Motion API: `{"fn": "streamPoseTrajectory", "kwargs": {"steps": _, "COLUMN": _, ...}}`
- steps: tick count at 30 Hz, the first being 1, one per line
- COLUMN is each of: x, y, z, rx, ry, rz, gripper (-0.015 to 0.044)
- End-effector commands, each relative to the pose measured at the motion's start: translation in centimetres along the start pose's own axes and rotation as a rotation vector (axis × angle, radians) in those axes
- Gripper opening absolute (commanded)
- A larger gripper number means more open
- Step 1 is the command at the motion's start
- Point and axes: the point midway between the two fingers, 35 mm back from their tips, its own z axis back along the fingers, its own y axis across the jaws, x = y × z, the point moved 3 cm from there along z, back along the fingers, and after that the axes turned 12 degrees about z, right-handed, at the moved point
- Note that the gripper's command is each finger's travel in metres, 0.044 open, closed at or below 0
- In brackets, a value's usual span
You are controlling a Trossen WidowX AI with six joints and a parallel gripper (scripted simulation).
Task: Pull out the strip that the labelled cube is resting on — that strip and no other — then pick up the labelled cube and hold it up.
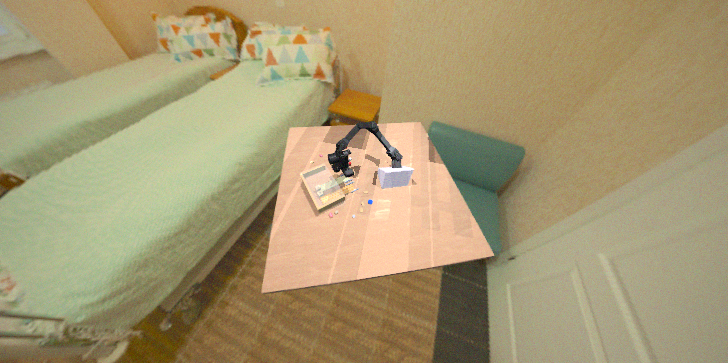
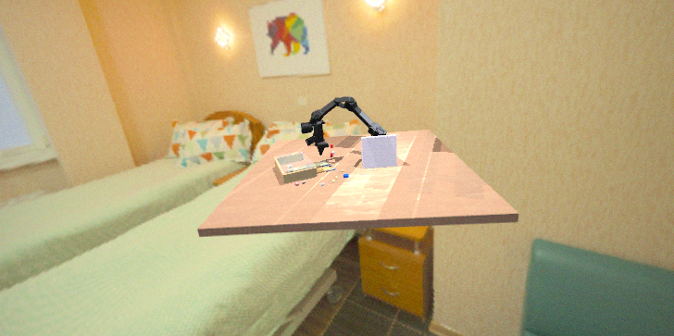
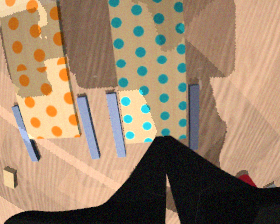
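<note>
Arm (image 2: 346,105) arches up from its base, elbow high, forearm angled downward. Gripper (image 1: 348,173) points down, close above the tabletop (image 1: 397,243). Fingers fully closed, tips meeting, nothing visible between them.

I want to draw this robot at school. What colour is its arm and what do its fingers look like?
The arm is dark grey, nearly black, built from slim straight links with chunkier joints between them. Its gripper has two flat black fingers that taper to points, like a beak. A tiny red spot shows near the wrist in the top view. No cables or lettering can be made out.
</note>
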Motion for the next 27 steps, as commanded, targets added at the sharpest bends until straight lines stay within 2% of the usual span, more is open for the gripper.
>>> {"fn": "streamPoseTrajectory", "kwargs": {"steps": 1, "x": 0.0, "y": 0.4, "z": -1.0, "rx": 0.003, "ry": 0.007, "rz": 0.014, "gripper": 0.0}}
{"fn": "streamPoseTrajectory", "kwargs": {"steps": 27, "x": -0.4, "y": 0.2, "z": -5.2, "rx": 0.0, "ry": 0.009, "rz": 0.014, "gripper": 0.0}}
